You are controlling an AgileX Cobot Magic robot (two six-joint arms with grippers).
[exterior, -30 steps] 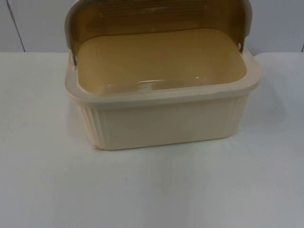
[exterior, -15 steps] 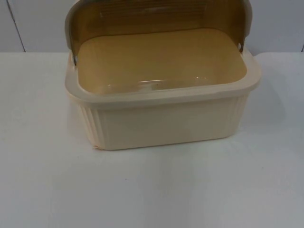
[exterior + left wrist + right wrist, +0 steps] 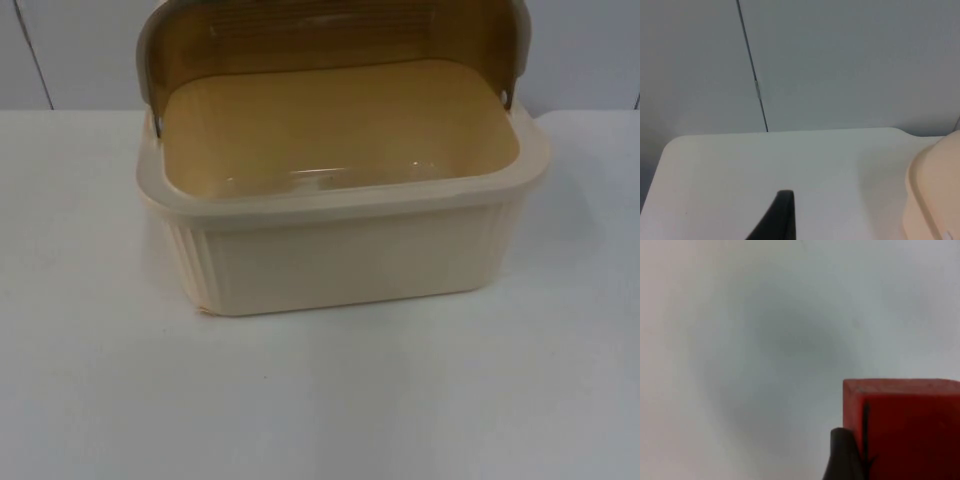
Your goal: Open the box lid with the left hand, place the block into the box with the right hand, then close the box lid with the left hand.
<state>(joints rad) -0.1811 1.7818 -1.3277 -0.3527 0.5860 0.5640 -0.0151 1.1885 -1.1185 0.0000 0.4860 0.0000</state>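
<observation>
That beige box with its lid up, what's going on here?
The cream box sits on the white table with its brownish lid swung open and nothing inside yet. The right tool is holding a red block above the table, apparently bringing it over. The left tool waits over the table beside the box.

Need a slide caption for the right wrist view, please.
Right gripper fingertip against a red block over the white table.
</observation>
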